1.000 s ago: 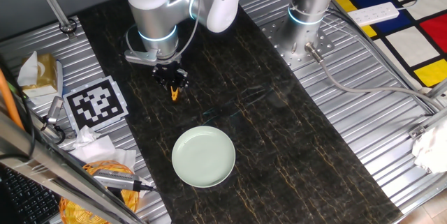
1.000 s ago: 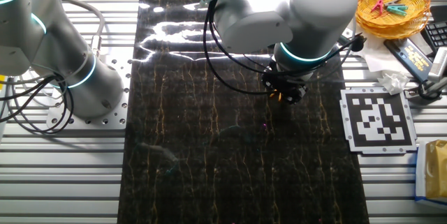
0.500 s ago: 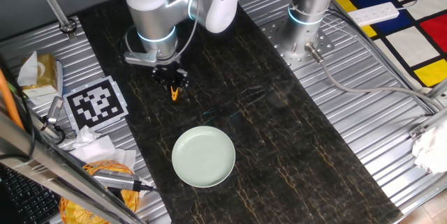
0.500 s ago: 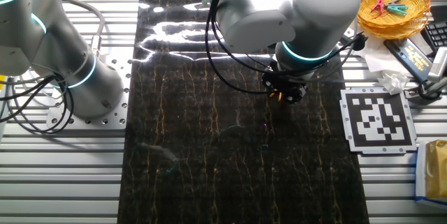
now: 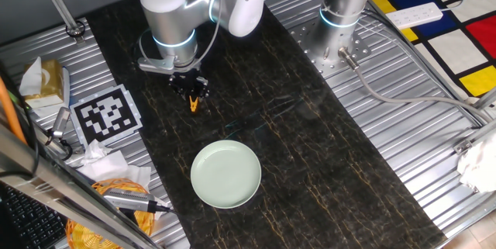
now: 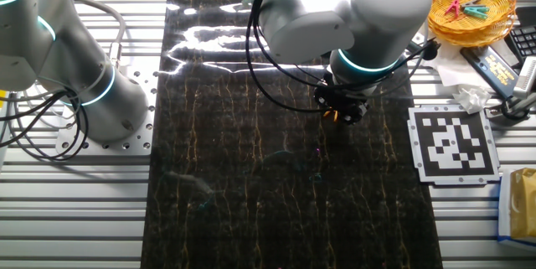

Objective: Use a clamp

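Observation:
The small orange-yellow clamp (image 5: pixel 193 104) hangs jaw-tip down from my black gripper (image 5: pixel 190 91), which is shut on its top end, just above the dark marbled mat. In the other fixed view only a sliver of the clamp (image 6: pixel 334 116) shows under the gripper (image 6: pixel 339 110), mostly hidden by the arm's wrist. The pale green plate (image 5: pixel 225 174) lies on the mat well in front of the gripper, apart from the clamp. It is out of view in the other fixed view.
A printed marker tag (image 5: pixel 108 115) lies left of the gripper. A yellow wicker basket (image 6: pixel 469 7) with several coloured clips stands beside the mat. A second arm's base (image 5: pixel 338 32) stands at the back right. Tissues and tools (image 5: pixel 101 164) clutter the left side.

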Robot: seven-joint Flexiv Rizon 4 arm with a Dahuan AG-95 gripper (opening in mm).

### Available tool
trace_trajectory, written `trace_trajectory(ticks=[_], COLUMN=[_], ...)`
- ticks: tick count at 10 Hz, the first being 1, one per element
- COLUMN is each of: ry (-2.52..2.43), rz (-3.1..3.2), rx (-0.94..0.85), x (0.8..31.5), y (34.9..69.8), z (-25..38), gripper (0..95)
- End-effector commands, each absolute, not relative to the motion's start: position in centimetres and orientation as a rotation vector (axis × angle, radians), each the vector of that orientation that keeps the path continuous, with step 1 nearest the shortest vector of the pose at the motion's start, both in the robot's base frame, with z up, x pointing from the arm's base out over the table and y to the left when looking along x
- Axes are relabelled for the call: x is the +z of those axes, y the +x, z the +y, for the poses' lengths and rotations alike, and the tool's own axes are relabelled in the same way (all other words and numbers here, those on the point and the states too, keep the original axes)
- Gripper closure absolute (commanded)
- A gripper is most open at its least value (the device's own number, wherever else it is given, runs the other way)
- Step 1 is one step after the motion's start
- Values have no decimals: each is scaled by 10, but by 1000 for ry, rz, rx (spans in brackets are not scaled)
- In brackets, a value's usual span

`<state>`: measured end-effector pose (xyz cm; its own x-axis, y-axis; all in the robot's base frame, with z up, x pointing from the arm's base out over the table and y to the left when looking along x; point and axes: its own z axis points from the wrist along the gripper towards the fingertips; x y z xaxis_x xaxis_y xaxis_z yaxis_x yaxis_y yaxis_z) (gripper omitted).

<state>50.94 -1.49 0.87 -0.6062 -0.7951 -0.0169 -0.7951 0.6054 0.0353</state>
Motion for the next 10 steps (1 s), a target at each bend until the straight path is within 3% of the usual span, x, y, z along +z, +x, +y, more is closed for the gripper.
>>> trace_trajectory(ticks=[1, 4, 5, 10], ry=[1390, 1389, 1389, 1383], rz=[-2816, -2816, -2816, -2820], rx=[-60, -60, -61, -61], x=[9, 9, 9, 9], y=[510, 510, 510, 510], z=[-15, -15, -15, -15], gripper=[570, 570, 760, 760])
